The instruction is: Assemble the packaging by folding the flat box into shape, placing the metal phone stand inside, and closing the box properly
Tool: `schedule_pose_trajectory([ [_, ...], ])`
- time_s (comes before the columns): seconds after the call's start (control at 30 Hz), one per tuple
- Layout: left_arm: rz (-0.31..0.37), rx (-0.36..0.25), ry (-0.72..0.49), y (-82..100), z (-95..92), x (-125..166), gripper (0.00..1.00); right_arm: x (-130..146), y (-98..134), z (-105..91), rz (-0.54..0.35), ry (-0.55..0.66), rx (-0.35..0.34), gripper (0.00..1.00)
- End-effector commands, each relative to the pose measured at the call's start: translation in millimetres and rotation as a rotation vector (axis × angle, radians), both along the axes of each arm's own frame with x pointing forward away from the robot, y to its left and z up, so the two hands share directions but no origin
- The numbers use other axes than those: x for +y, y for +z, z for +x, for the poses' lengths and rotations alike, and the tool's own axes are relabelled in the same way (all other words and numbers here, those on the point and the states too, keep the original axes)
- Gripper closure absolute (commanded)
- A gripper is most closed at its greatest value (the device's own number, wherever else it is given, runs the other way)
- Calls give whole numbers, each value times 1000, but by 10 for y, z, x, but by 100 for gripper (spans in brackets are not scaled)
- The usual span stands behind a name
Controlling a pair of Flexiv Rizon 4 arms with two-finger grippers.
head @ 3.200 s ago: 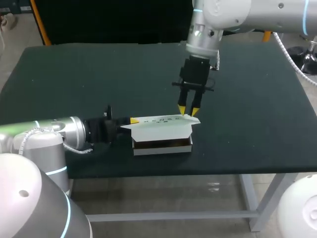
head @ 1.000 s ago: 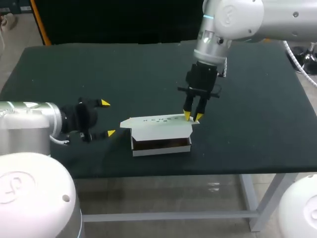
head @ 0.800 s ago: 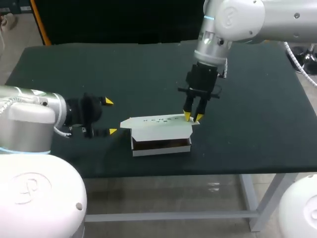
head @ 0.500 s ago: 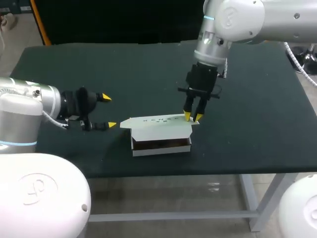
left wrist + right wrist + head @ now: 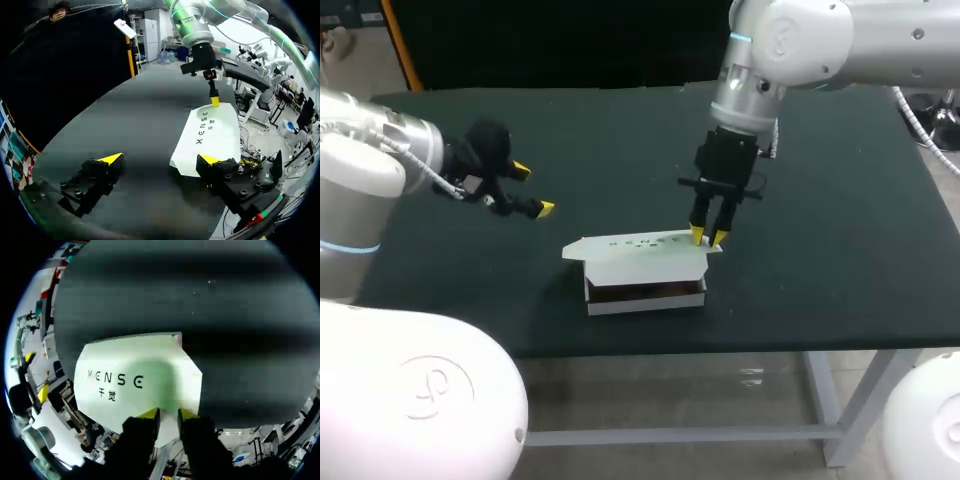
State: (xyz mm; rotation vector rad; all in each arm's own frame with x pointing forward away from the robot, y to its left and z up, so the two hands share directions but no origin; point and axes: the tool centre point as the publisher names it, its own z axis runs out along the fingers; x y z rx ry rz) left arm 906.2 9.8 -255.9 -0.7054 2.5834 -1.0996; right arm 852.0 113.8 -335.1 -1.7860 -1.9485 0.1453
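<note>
The box (image 5: 646, 292) sits near the desk's (image 5: 840, 200) front edge, its white lid (image 5: 638, 252) partly lowered. The right tool (image 5: 708, 237), tips narrowly apart, touches the lid's far corner. The left tool (image 5: 533, 189) hangs spread wide, well apart.

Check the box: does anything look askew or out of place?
The lid is not shut: it stands raised above the box, leaving a dark gap along the front, with the right gripper at one end.
</note>
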Motion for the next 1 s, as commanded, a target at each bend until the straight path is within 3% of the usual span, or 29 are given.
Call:
schedule_pose_trajectory([
  [0.03,127,331,279,41,40,-18,0,1,-17,-10,2,-3,-3,73],
  [0.17,127,331,279,41,40,-18,0,8,-40,1,4,-6,-1,73],
  [0.2,108,363,324,24,64,-67,0,9,-42,1,4,-6,-1,73],
  [0.3,96,564,604,-2,152,-329,0,11,-45,1,7,-10,-2,73],
  [0.37,103,617,836,-29,179,-469,0,14,-49,1,8,-10,-2,73],
  [0.43,49,691,1010,6,174,-521,0,19,-50,1,8,-12,-3,73],
  [0.5,75,677,1137,17,142,-545,0,21,-49,0,7,-12,-5,73],
  [0.93,75,677,1137,17,142,-545,0,1,-35,-12,13,-22,-19,73],
  [1.0,91,773,1177,8,229,-578,0,-4,-38,-18,13,-25,-20,73],
])
